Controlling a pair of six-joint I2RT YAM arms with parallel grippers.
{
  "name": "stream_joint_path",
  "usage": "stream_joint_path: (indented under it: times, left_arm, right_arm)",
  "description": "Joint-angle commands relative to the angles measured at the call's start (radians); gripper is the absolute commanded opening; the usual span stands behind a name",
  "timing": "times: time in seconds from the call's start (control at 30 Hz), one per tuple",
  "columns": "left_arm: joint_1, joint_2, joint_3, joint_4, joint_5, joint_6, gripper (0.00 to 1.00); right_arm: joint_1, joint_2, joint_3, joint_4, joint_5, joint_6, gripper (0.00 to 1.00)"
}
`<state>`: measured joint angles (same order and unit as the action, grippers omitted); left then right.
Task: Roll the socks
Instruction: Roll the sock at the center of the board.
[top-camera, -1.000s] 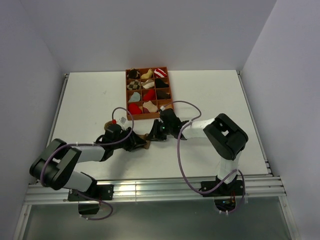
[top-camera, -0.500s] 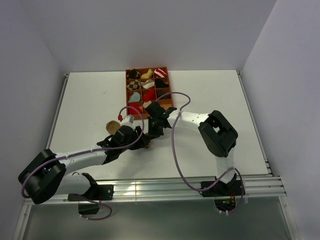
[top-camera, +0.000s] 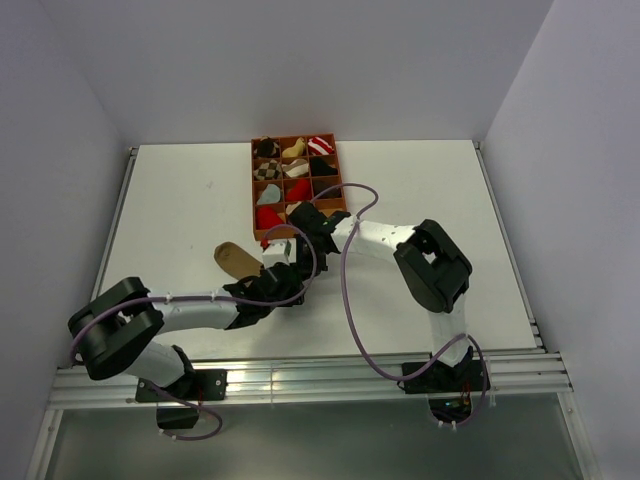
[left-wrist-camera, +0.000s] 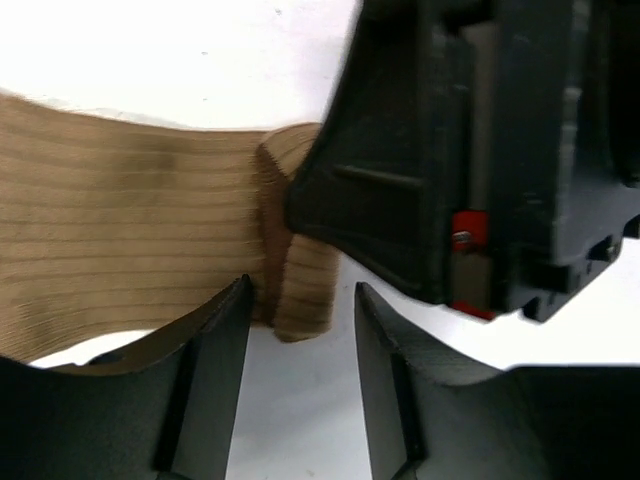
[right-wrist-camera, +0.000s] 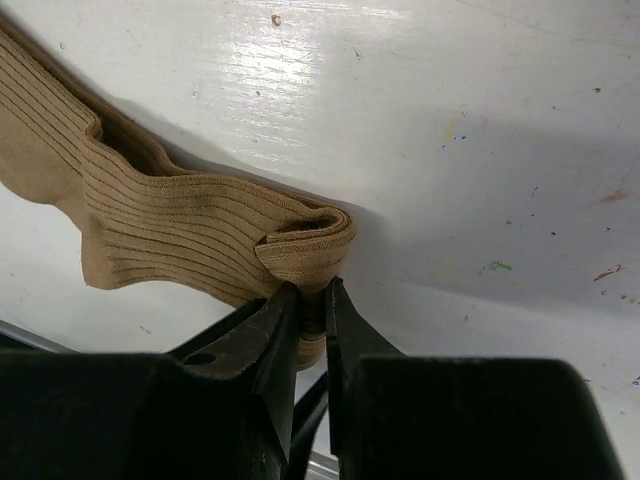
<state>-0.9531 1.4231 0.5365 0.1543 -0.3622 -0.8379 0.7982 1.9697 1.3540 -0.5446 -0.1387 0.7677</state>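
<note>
Busy little spot on the white table: a brown compartment tray sits at the far middle with small rolled bundles in its slots, and both arms crowd together just in front of it, a purple cable looping off the right one. The brown sock lies flat on the table near the tray's front left corner, and from above only its far end shows because the arms cover the rest. In the left wrist view the right arm's black housing fills the upper right and hides whatever's behind it. The right gripper is nearly closed, its tips pinching the folded-over end of the brown sock where it doubles back on itself. The left gripper has its jaws clearly apart, one finger on each side of that same folded end, which pokes into the gap; I can't tell if the pads actually touch the fabric.
</note>
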Motion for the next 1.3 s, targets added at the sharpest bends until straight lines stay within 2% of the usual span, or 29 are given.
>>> stream_joint_path:
  times: [0.0,0.27,0.43,0.87,0.93,1.03,1.07,1.2,1.27]
  left_arm:
    - [-0.038,0.039,0.069,0.002,-0.084,0.028,0.49]
    - [-0.111,0.059,0.148,-0.148,-0.262,-0.016,0.49]
    - [-0.137,0.050,0.174,-0.196,-0.320,-0.013,0.51]
    - [-0.171,0.146,0.187,-0.200,-0.285,-0.018,0.46]
    - [-0.171,0.184,0.195,-0.219,-0.277,-0.038,0.43]
    - [-0.171,0.237,0.209,-0.251,-0.276,-0.064,0.32]
    - [-0.171,0.258,0.214,-0.271,-0.274,-0.067,0.23]
    - [-0.171,0.274,0.217,-0.305,-0.268,-0.092,0.01]
    - [-0.171,0.260,0.214,-0.308,-0.264,-0.098,0.01]
  right_arm:
    - [0.012,0.034,0.002,-0.061,0.021,-0.008,0.00]
    - [0.015,0.037,-0.018,-0.037,-0.002,0.002,0.00]
    - [0.015,0.041,-0.018,-0.034,-0.016,0.004,0.00]
    - [0.015,0.054,-0.033,-0.011,-0.059,0.015,0.00]
    - [0.015,0.055,-0.039,-0.005,-0.065,0.018,0.00]
    - [0.015,0.047,-0.053,0.012,-0.079,0.024,0.00]
    - [0.015,0.043,-0.062,0.018,-0.088,0.025,0.00]
    - [0.009,0.017,-0.111,0.093,-0.146,0.042,0.00]
    - [0.004,-0.014,-0.162,0.170,-0.168,0.059,0.05]
